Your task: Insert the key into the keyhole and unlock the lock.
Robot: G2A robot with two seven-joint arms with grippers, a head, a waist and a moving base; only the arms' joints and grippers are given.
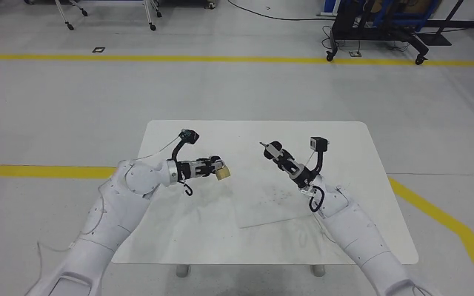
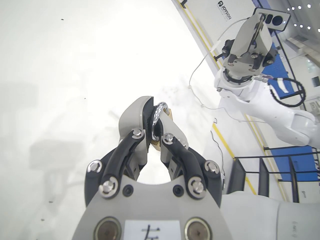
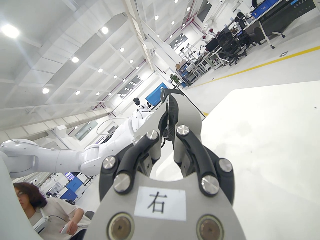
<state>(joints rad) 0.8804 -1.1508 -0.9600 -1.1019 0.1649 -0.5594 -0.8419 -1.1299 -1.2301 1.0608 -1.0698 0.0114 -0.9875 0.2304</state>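
Our left gripper clamps the lock by its shackle, body beyond the jaws, while our right gripper pinches the key, tip out, seemingly for insertion.

A white table with rounded corners is standing mid-frame on the grey floor. Faint grey scuffs are showing right of centre, and tiny dark specks are dotting its top.

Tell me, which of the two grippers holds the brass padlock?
The left gripper: it is clamped on the brass padlock by its shackle, while the right gripper pinches only a thin key.
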